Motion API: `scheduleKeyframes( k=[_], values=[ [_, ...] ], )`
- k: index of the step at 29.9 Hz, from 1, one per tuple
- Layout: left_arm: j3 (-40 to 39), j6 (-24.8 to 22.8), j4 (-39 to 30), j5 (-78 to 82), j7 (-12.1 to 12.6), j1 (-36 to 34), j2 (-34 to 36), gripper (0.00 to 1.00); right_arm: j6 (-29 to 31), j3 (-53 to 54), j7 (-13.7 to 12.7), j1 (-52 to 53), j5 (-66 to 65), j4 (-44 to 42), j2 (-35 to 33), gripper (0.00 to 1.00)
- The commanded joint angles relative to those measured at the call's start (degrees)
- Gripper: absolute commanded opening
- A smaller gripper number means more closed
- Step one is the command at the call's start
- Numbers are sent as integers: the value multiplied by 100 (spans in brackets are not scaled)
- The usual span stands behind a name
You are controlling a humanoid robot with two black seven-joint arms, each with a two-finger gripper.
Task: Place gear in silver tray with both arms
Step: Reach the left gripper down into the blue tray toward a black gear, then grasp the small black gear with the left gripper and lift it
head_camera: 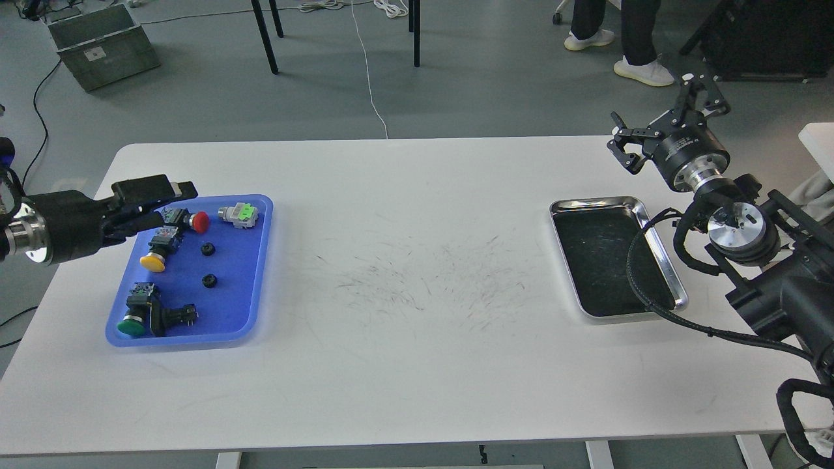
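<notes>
My left gripper [186,190], fingers pressed together, empty, hovers over blue plastic tray [251,312]; small black gears [208,249] lie just below-right. Right gripper [664,120] spread, beyond shiny silver tray [658,241].

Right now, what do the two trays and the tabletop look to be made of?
The silver tray looks like polished metal: mirror-bright rim with glints, a dark scuffed floor. The blue tray looks like plastic: uniform saturated colour, soft sheen, slightly translucent edge. The table seems a matte white laminate, marked with dark scratches mid-surface; its core cannot be told.
</notes>
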Motion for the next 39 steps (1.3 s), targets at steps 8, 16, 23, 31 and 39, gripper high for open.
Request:
scheduleKeyframes(
  k=[8,16,23,31,39],
  values=[
    [139,926,381,2834,173,27,-899,99,0,0,17,1,-2,0,-60,99],
    [148,1058,1127,3493,235,18,-1619,98,9,0,17,-34,-2,0,-183,99],
    [218,1260,1822,3643,235,149,-2208,96,18,26,26,-34,7,43,-227,99],
    [798,1778,2473,3705,121,168,-2508,93,18,17,26,-43,7,35,-236,99],
    [895,1999,3272,3705,-99,168,-2868,89,62,0,26,-52,-2,26,-236,99]
  ],
)
